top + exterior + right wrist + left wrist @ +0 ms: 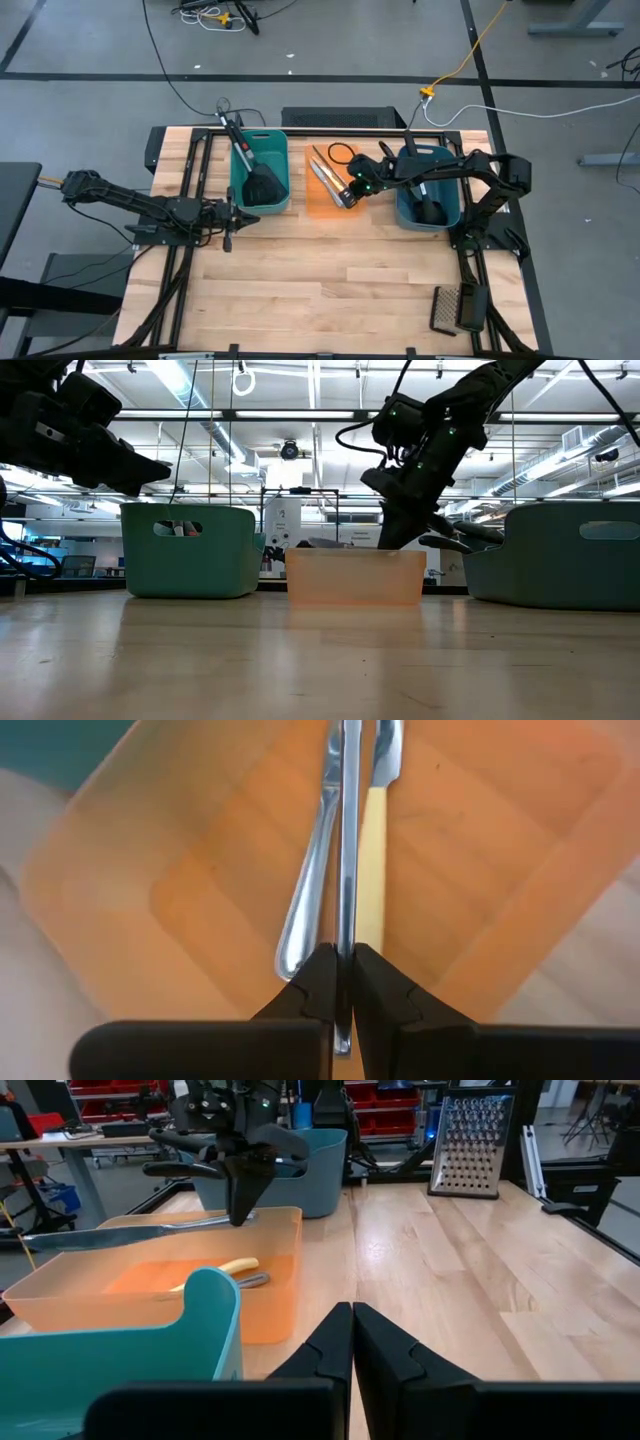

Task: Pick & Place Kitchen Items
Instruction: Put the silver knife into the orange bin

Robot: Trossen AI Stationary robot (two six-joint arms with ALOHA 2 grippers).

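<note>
the right gripper (352,190) hangs over the orange tub (320,207) in the middle of the bench (330,280), its fingers (318,982) clamped on a silver knife (346,840) that it holds by one end, the rest of the knife stretching out above the tub. under it, on the tub floor, lie another silver knife (305,900) and a pale yellow knife (372,870), side by side. the left gripper (238,217) waits above the bench just in front of the teal tub (262,205), its fingers (325,1350) pressed together and empty. a black spatula (262,183) rests in the teal tub with its handle sticking out over the far rim. a black ladle (430,207) sits in the blue tub (444,220) on the right. a metal grater (455,308) stands upright near the front right corner of the bench.
</note>
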